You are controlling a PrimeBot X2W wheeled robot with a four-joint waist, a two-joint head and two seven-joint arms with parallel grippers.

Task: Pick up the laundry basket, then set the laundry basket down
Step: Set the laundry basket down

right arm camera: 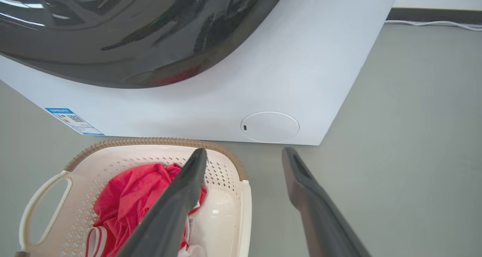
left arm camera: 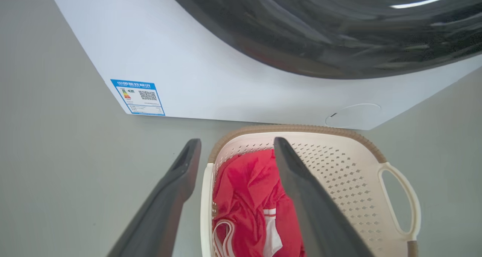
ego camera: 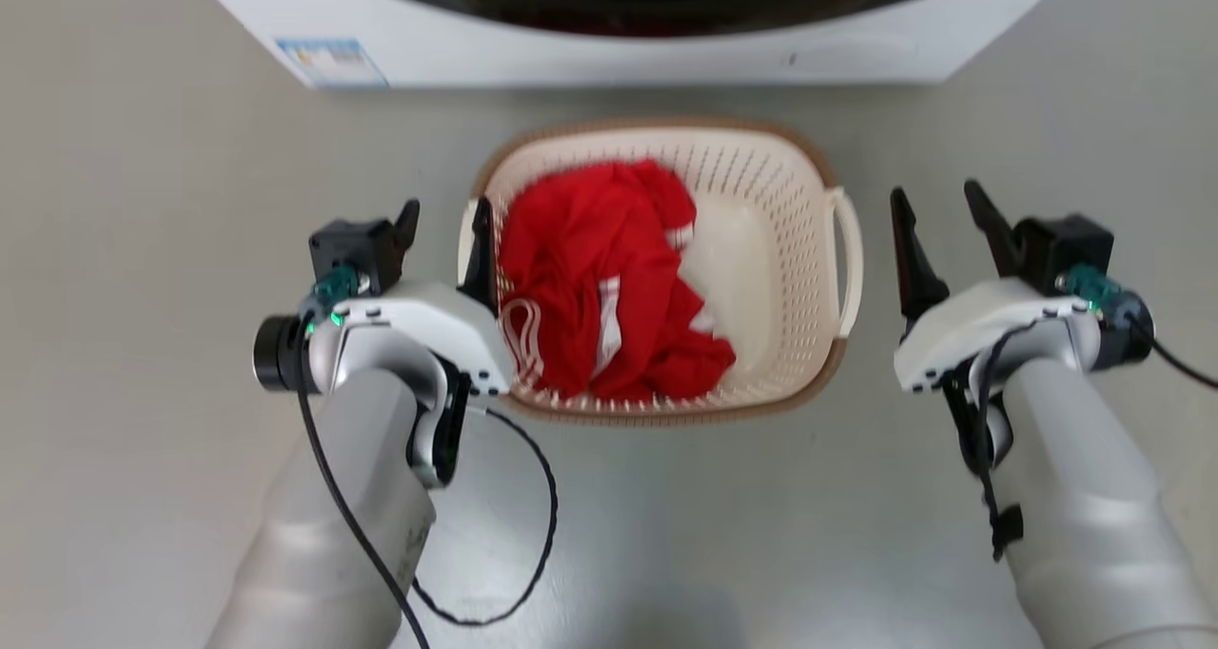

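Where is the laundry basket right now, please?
In the head view the laundry basket is at centre, just before the washing machine, between the left gripper and the right gripper.

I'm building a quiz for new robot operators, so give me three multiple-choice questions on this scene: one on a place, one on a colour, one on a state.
1. Where is the laundry basket relative to the washing machine?
A. On top of it
B. On the floor just in front of it
C. Inside its drum

2. What colour is the garment in the basket?
A. Blue
B. Black
C. Red with white stripes

3. How is the left gripper?
A. Open, a finger on each side of the basket's left rim
B. Shut on the garment
C. Shut on a handle

1 B: it sits on the grey floor before the machine's front.
2 C: red cloth with white bands.
3 A: spread fingers astride the rim.
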